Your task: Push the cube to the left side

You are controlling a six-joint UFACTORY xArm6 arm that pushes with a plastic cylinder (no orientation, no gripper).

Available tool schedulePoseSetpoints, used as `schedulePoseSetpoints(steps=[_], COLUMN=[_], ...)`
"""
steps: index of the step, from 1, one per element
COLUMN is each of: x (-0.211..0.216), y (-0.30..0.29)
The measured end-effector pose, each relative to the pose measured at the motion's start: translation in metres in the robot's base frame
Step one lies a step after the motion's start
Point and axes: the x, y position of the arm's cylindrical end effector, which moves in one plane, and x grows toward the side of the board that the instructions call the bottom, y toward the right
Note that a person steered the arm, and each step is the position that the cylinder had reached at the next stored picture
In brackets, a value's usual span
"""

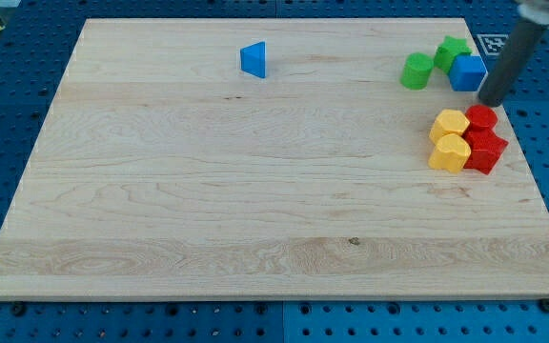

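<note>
The blue cube sits near the view's top right of the wooden board, touching a green block behind it, with a green cylinder just to its left. My tip is at the cube's lower right, close to it and just above the red blocks. The rod rises to the view's top right corner.
A blue triangular block lies at the top centre. Two yellow blocks and two red blocks cluster at the right edge, below my tip. Blue pegboard surrounds the board.
</note>
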Motion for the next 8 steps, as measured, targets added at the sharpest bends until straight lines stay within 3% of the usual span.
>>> schedulePoseSetpoints(steps=[1,2,3,6,7,8], x=[-0.016,-0.035,-0.057,-0.052,-0.037,-0.041], y=[0.021,0.087,0.091,-0.034,-0.043,-0.015])
